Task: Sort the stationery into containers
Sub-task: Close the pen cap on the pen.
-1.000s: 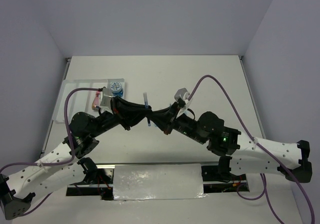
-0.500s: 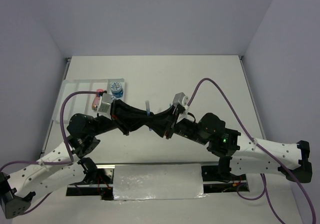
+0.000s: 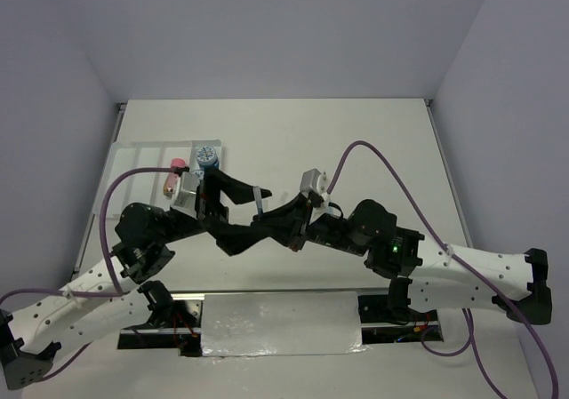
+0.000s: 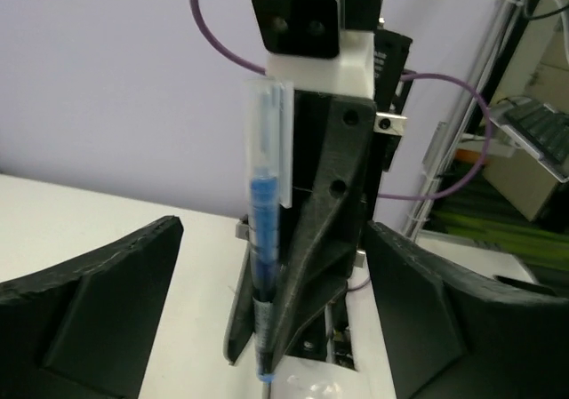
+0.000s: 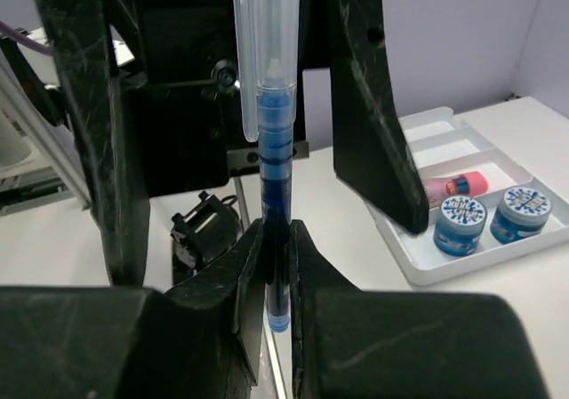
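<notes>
Since a second ago the left gripper [image 4: 271,230] has opened wide off the blue pen [image 5: 273,132], which stands upright between its fingers, pinched low by the right gripper [image 5: 276,243]; we advise backing the left away cleanly before carrying the pen to the tray [image 5: 418,273] ahead-left.

The table [image 3: 373,141] is overlooked from high behind its near edge, at a distance; the blue pen [image 4: 263,212] is framed at close range by both wrist cameras, faced from opposite sides.
</notes>
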Robot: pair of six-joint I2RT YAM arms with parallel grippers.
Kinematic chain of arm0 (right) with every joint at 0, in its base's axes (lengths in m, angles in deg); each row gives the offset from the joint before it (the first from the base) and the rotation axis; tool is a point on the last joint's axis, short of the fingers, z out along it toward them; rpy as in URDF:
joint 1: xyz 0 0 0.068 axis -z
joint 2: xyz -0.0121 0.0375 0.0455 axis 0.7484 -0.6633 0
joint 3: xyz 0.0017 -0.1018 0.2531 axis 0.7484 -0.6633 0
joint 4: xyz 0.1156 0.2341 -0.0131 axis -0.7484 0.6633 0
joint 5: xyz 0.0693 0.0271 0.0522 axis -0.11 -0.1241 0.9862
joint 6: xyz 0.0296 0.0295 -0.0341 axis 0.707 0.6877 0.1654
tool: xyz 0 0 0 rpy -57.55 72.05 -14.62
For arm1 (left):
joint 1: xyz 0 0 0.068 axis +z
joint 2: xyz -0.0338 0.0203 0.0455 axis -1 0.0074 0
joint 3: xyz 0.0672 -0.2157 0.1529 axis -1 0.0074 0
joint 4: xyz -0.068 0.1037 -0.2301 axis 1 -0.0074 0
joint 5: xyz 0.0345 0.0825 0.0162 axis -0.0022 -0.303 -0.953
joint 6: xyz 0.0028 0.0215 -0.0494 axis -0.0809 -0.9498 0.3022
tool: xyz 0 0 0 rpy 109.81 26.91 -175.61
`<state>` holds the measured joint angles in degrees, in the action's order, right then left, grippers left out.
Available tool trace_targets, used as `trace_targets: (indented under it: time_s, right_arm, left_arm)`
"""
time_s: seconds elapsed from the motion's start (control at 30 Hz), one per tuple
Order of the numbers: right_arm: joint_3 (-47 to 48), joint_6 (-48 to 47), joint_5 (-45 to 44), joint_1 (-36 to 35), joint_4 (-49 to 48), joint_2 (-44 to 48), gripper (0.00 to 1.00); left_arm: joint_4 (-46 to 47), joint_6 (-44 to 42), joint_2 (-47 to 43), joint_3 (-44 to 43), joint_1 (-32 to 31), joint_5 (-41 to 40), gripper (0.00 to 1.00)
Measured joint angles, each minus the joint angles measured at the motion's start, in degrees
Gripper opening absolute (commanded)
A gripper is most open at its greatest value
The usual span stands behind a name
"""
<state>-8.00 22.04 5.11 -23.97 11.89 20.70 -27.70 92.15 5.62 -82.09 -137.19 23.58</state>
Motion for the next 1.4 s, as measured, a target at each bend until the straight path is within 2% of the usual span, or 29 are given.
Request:
trace_targets:
  time_s: [0.37,0.63,0.8,0.9,1.03,1.23,1.3,1.4]
  right_arm:
    - [0.00,-0.66,-1.62,1.09,0.72,-0.13,0.00]
    - [-0.11,-0.66,-1.99,1.33,0.87,-0.90,0.00]
    - [-0.33,-0.66,-2.54,1.33,1.60,-1.55,0.00]
    - [-0.33,-0.66,-3.13,1.33,1.92,-1.99,0.00]
    - [-0.33,-0.63,-3.69,1.33,1.99,-2.05,0.00]
    - [-0.33,-0.63,-4.42,1.44,2.05,-2.08,0.00]
    - [-0.33,-0.63,-4.70,1.44,2.05,-2.10,0.00]
    - [-0.33,-0.61,-5.05,1.44,2.10,-2.14,0.00]
  left_arm:
    - [-13.22,-4.04,0.09,-6.14,-0.74,-0.98,1.00]
    - [-20.44,-4.90,0.94,-15.30,-0.74,-9.49,0.99]
    - [-22.38,-4.63,1.88,-17.90,-0.74,-12.46,0.97]
    - [-23.58,-4.04,2.36,-18.16,-0.74,-13.62,0.88]
    - [-25.57,-3.39,3.21,-18.40,-0.76,-14.62,0.84]
    - [-26.75,-3.13,3.54,-18.40,-0.76,-15.15,0.65]
    - [-26.73,-3.15,3.54,-18.40,-0.76,-15.12,0.64]
    - [-26.75,-3.06,3.56,-18.40,-0.76,-15.08,0.57]
